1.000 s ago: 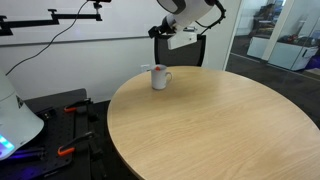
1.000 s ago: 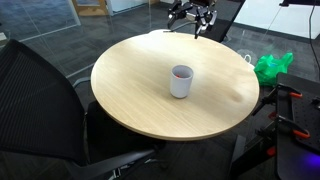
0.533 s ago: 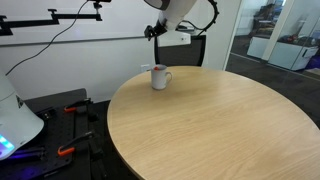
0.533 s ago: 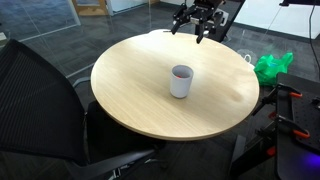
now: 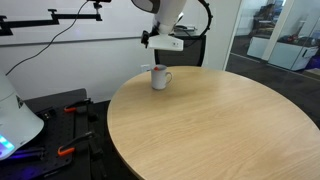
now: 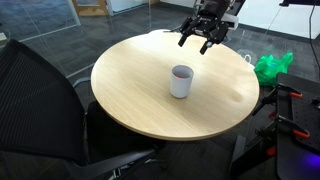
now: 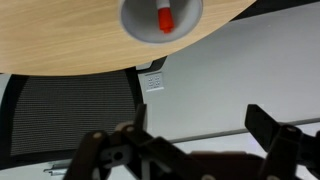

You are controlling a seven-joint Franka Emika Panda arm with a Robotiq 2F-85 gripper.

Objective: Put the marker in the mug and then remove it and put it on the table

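Observation:
The white mug (image 5: 160, 77) stands on the round wood-grain table (image 5: 220, 125) near its edge; it also shows in an exterior view (image 6: 181, 81) and at the top of the wrist view (image 7: 161, 17). The red marker (image 7: 165, 18) stands inside the mug, its red end showing inside the rim (image 5: 158, 68). My gripper (image 5: 151, 39) hangs in the air above the mug; it also shows in an exterior view (image 6: 199, 36). It is open and empty, fingers (image 7: 268, 125) spread wide in the wrist view.
A black mesh chair (image 6: 40, 95) stands by the table's near side. A green bag (image 6: 272, 67) lies on the floor. Black equipment with red clamps (image 5: 65, 130) lies beside the table. A glass wall (image 5: 275, 40) is at the back.
My gripper has moved down a little toward the mug, still open and empty. The mug and marker have not moved.

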